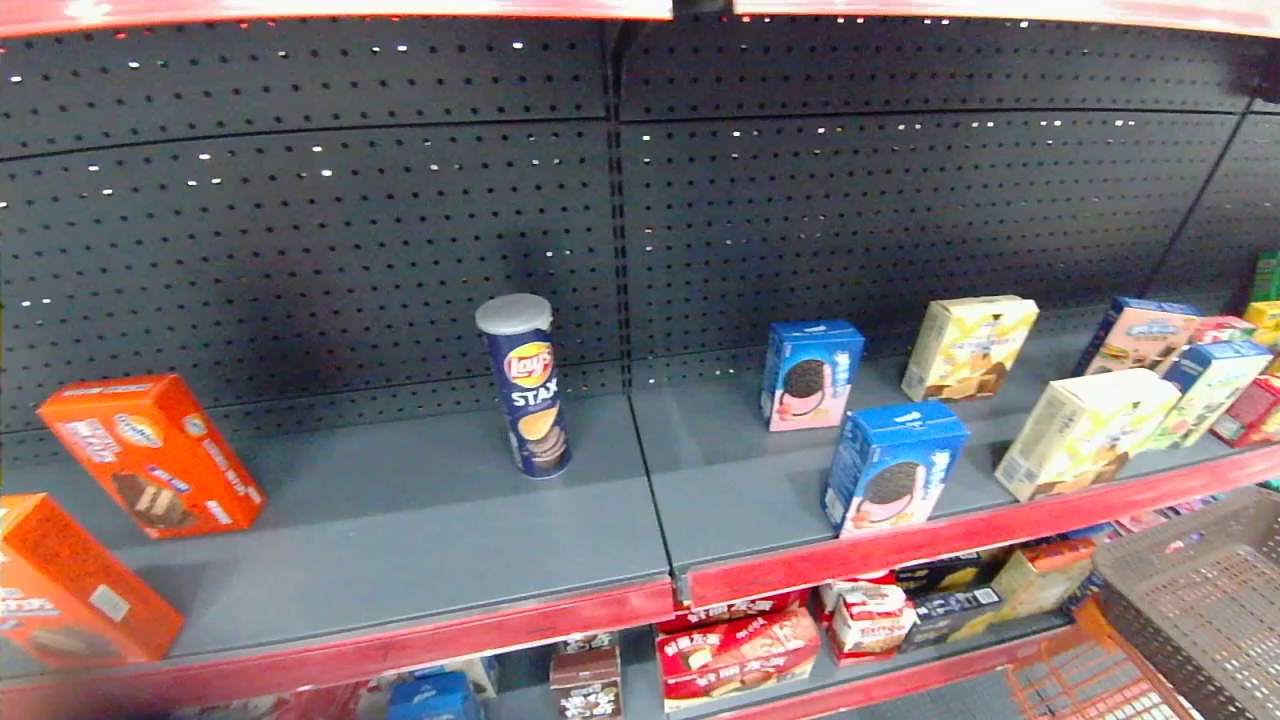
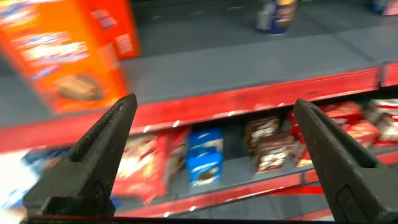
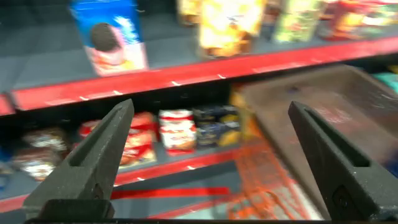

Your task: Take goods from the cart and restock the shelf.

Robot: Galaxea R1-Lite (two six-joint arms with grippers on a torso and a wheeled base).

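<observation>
The restocking looked barely under way. The shelf was thinly stocked: one chip can stood upright near the back, two orange boxes sat well to the left of the can, and to the can's right were two blue cookie boxes, then yellow boxes and a mixed cluster farther right again. Wide stretches of grey board lay on both sides of the can, so I judged that most of the filling was left to do.

The cart's brown basket stood far to the right of the can and lower than it, in front of the shelf; I could not tell what goods lay in it.

The left gripper was spread wide and grasped nothing, facing the shelf's red edge to the left of the can. The right gripper was likewise released, fingers far apart and touching nothing, with the basket just beyond it. A first pick from the cart seemed the next step.
</observation>
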